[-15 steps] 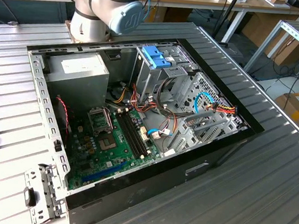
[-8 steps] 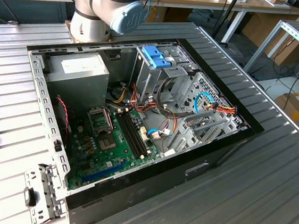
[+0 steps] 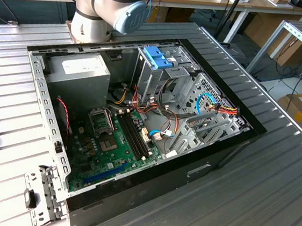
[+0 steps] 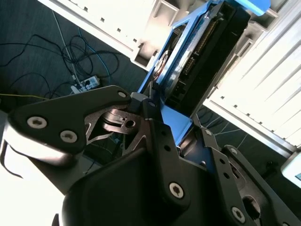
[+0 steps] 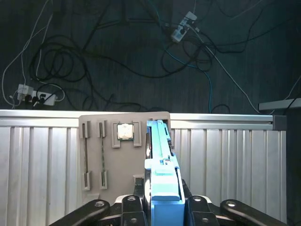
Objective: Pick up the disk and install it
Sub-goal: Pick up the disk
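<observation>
The disk (image 5: 162,155) hangs on edge in my gripper above a beige holder (image 5: 101,160) at the edge of the ribbed table, its bright blue rail facing me. In the second wrist view the disk (image 4: 197,56) shows its dark body and silver face inside the blue frame. My gripper (image 5: 165,200) straddles its near end, with a black finger pressed against the blue rail on each side, shut on it. The same grip shows in the second wrist view, gripper (image 4: 176,125). The disk is clear of the holder.
In the exterior view the open computer case (image 3: 228,148) lies on the ribbed table, with a metal drive cage carrying a blue clip (image 3: 158,57), a grey power-supply box (image 3: 80,70) and a green motherboard (image 3: 115,147). The arm's base (image 3: 105,5) stands behind it. Cables lie on the floor (image 5: 117,52).
</observation>
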